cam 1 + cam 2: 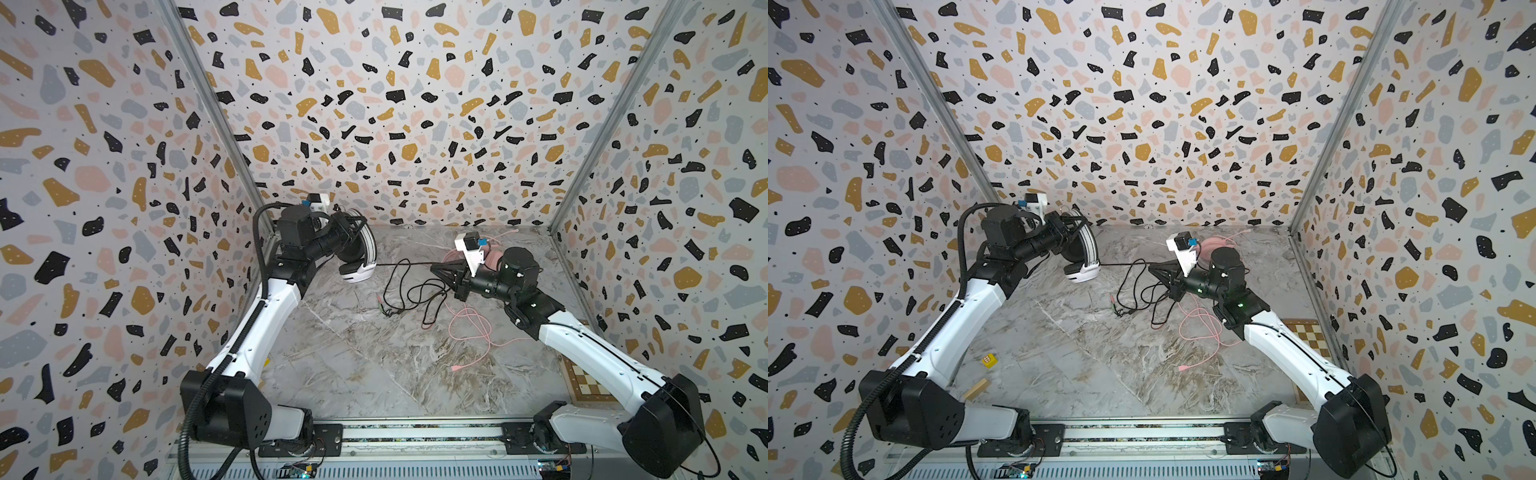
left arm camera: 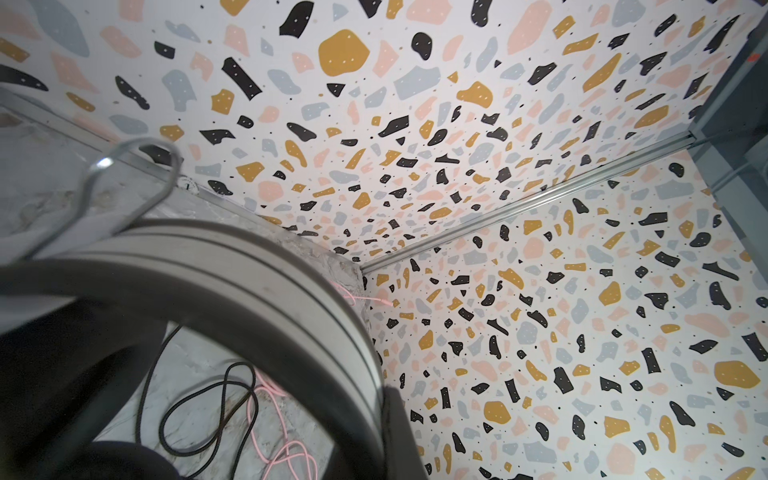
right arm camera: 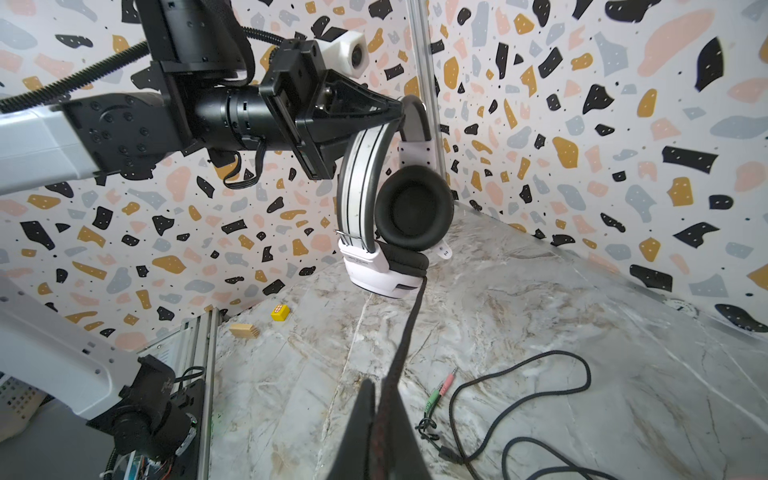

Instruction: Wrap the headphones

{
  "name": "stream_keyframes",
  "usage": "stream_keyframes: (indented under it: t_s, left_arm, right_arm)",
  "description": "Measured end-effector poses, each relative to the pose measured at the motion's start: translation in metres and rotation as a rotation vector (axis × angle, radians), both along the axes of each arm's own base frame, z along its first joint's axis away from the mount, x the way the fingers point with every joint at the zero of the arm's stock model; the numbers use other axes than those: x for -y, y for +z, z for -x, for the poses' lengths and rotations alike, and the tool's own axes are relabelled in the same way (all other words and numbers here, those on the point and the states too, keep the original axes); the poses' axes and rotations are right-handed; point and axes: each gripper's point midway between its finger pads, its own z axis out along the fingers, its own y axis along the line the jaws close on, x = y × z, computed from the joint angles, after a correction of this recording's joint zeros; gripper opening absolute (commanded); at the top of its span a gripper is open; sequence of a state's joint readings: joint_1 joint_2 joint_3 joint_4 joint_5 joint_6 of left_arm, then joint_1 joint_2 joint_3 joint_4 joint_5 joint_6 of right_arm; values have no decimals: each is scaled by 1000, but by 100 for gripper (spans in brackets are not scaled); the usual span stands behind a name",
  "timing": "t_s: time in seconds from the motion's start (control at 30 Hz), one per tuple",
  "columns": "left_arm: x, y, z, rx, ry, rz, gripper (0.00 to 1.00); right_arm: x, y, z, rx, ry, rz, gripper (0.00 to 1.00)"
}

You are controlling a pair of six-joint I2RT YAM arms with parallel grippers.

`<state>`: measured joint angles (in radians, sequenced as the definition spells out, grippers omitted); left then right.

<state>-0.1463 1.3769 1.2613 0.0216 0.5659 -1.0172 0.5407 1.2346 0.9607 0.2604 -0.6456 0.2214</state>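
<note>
Terrazzo-patterned walls [image 1: 395, 104] enclose a grey marble-look tabletop [image 1: 374, 365] with metal rails [image 1: 210, 99] at the corners.

Table [image 1: 365, 374]: grey marble-patterned top, walled on three sides. The black cable [image 1: 415, 291] lies in loose loops at mid-table, toward the far edge, with its green and pink plugs [image 1: 380, 308] resting on the top. The pink cable [image 1: 471, 322] lies tangled just right of it. The pink headset [image 1: 492, 259] sits near the far right corner, partly hidden. A yellow cube [image 1: 989, 360] and a wooden block [image 1: 976, 389] lie by the left edge, toward the front. A checkered board [image 1: 590, 386] lies along the right edge.
</note>
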Motion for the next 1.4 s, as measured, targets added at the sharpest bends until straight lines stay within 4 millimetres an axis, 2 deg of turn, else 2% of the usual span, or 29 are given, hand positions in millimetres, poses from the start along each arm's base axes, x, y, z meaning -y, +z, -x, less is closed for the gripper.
stream_keyframes:
  t_s: [0.17,0.23,0.4,0.5,0.6,0.7,0.87,1.2,1.27,1.4]
  left_arm:
    - [0,-25,-1,-50,11,40,0]
    - [-2,-32,-3,-67,29,61,0]
    - [-9,-36,-11,-89,101,104,0]
    - [-7,-37,-13,-90,134,96,0]
    - [6,-44,-9,-112,129,76,0]
    - [20,-53,-2,-138,97,61,0]
    - [30,-72,9,-180,39,17,0]
    - [40,-84,24,-179,-80,-36,0]
    - [32,-90,22,-186,-62,-17,0]
    - [13,-110,20,-225,13,36,0]
  right_arm:
    - [-18,-11,14,-40,59,14,8]
    - [-32,-16,25,-60,102,16,8]
    - [-70,-34,51,-100,211,50,8]
    - [-92,-41,60,-107,256,77,8]
    - [-105,-35,60,-89,279,79,9]
    - [-111,-21,53,-52,280,73,9]
    - [-111,-5,43,-2,263,76,10]
    - [-90,-18,13,-22,198,118,13]
    - [-88,-27,13,-32,195,130,20]
    - [-82,-65,16,-92,189,186,50]
